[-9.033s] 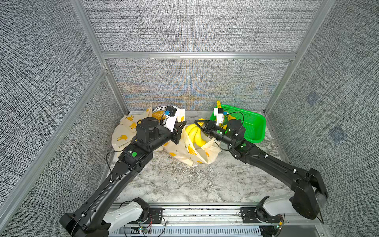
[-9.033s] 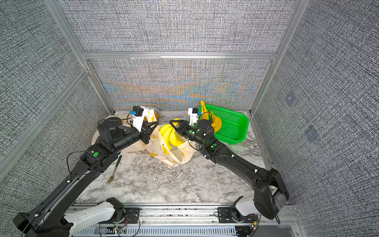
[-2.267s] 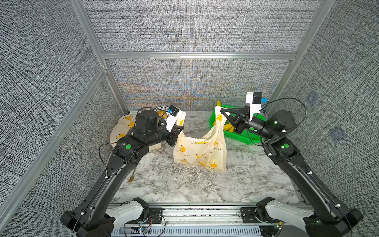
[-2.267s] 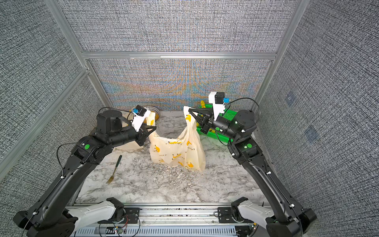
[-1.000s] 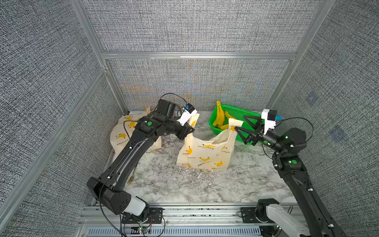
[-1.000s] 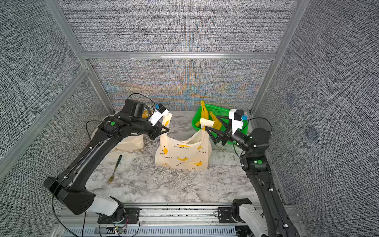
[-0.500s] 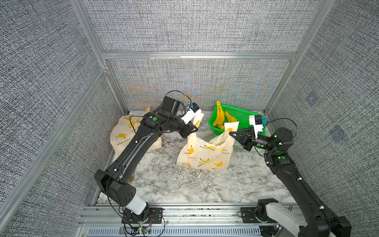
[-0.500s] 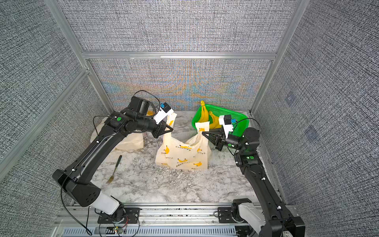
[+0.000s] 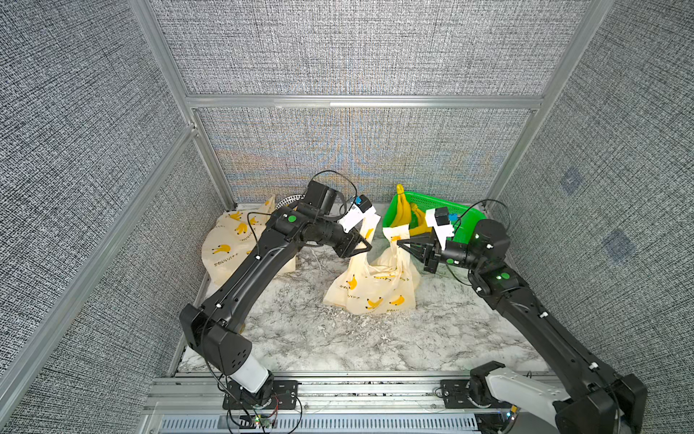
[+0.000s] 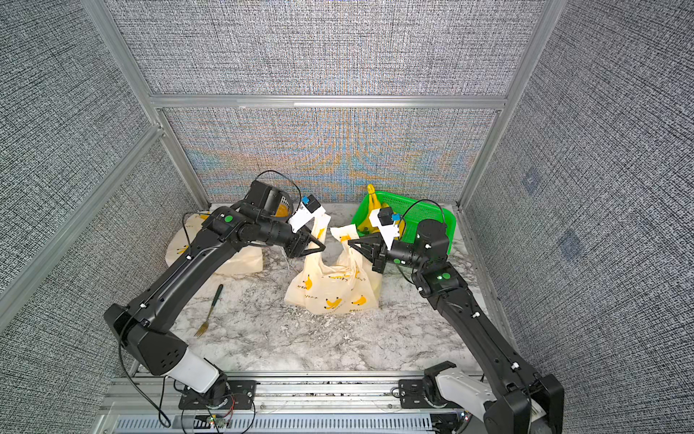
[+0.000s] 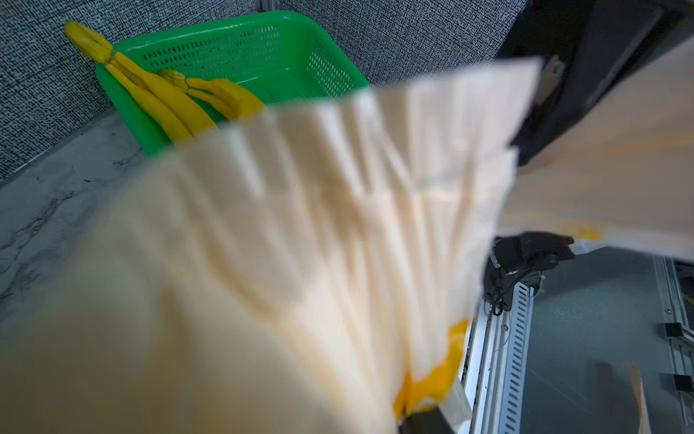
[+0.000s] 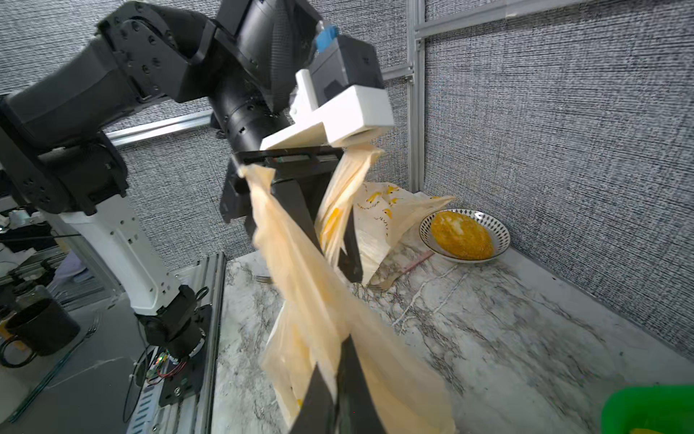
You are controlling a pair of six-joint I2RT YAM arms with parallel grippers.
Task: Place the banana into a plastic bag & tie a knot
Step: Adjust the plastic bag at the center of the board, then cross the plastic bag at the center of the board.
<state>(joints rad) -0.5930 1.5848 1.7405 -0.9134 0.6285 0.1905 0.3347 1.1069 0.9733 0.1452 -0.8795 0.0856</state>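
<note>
Marble tabletop (image 9: 300, 338), plastic bag (image 9: 375, 289), handle pinched in right end effector (image 9: 400, 243)

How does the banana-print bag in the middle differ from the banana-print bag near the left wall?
The cream banana-print plastic bag in the middle stands bulging with handles raised; the cream banana-print plastic bag near the left wall lies slumped. The right gripper pinches the middle bag; nothing grips the wall bag. Both share the print.

Fork (image 10: 209, 310) on marble tabletop (image 10: 300, 345), patterned bowl (image 12: 495, 231) — yellow food (image 12: 461, 235) inside, green basket (image 11: 240, 45)
</note>
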